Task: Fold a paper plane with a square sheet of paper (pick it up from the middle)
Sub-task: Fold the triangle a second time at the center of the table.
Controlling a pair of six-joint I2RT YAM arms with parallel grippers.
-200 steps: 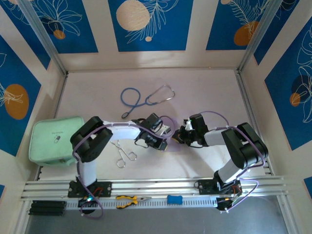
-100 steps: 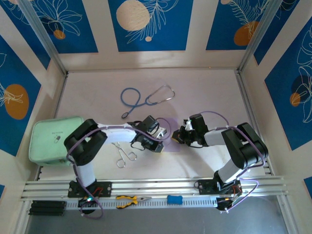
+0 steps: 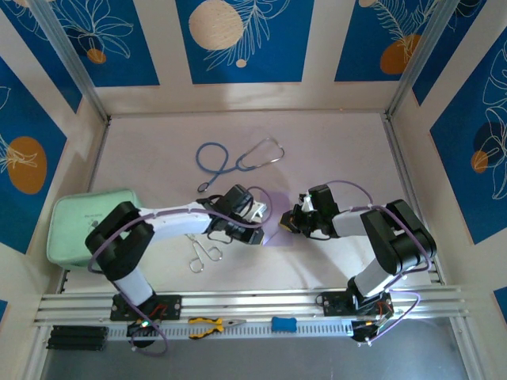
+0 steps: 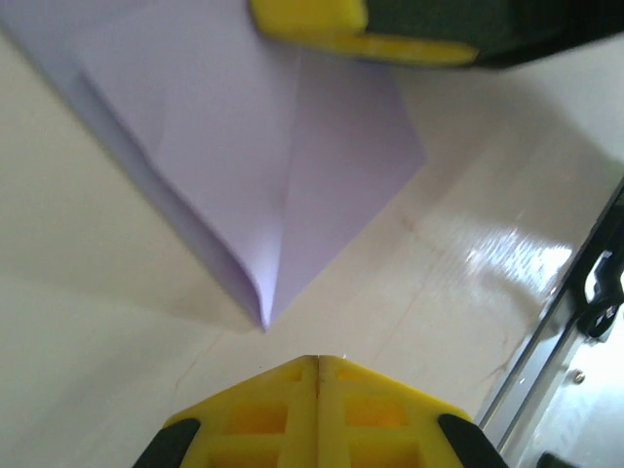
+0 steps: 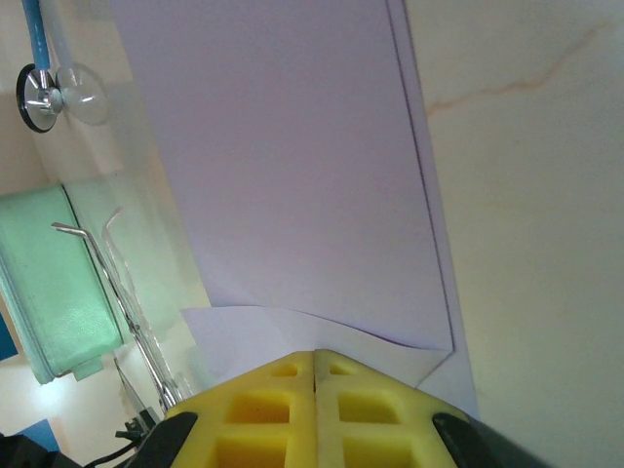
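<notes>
Colour key. The sheet of paper [image 4: 224, 127] is plain pale lilac, without pattern. The left gripper [image 4: 317, 361] and the right gripper [image 5: 315, 353] are bright yellow on black. The pouch [image 3: 79, 226] is mint green. The stethoscope [image 3: 215, 162] has blue tubing and silver metal ends. The forceps [image 3: 202, 249] are silver, and the pliers [image 3: 210, 324] have yellow-and-black handles. The table [image 3: 333, 150] is pale cream with faint brown veins. The walls [image 3: 245, 39] carry deep blue panels with white line-drawn leaves and orange or peach discs.

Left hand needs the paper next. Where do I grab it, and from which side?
Probably the pointed tip of the paper, straight ahead of the shut left hand: the centre crease ends there and its folded edge looks slightly raised off the table.
</notes>
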